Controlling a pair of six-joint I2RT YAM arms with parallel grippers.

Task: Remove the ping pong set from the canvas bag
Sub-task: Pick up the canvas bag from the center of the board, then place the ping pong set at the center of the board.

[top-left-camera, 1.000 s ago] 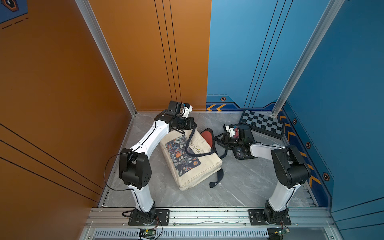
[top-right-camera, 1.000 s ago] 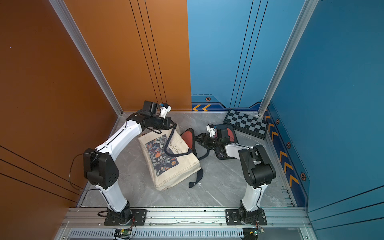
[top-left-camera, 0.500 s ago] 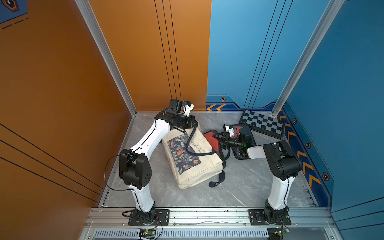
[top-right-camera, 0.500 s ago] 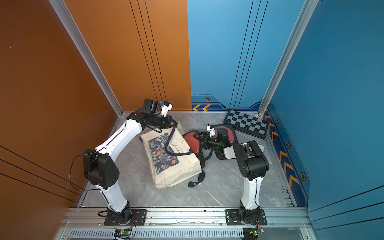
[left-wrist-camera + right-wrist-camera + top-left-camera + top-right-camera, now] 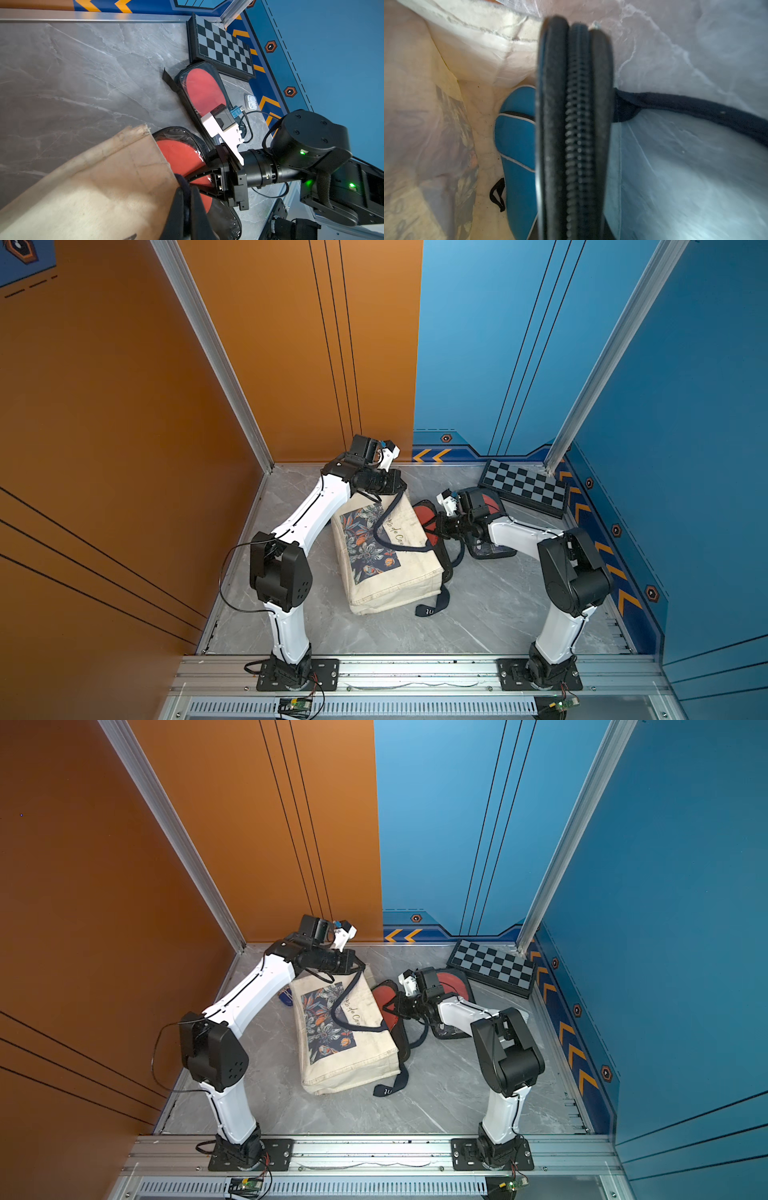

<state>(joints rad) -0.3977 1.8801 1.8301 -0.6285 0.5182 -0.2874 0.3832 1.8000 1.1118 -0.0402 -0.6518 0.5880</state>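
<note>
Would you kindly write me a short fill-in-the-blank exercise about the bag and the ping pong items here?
1. The loose pouch lies beside the ___ board.
2. The case inside the canvas bag is ___ in colour.
3. The second pouch, at the right gripper, sticks out of the bag's mouth and shows a ___ paddle face.
Missing words: chequered; blue; red.

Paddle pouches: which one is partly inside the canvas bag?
The pouch at the bag's mouth, partly inside the canvas bag, with the right gripper closed on its edge. The other pouch lies fully out beside the chequered board.
</note>
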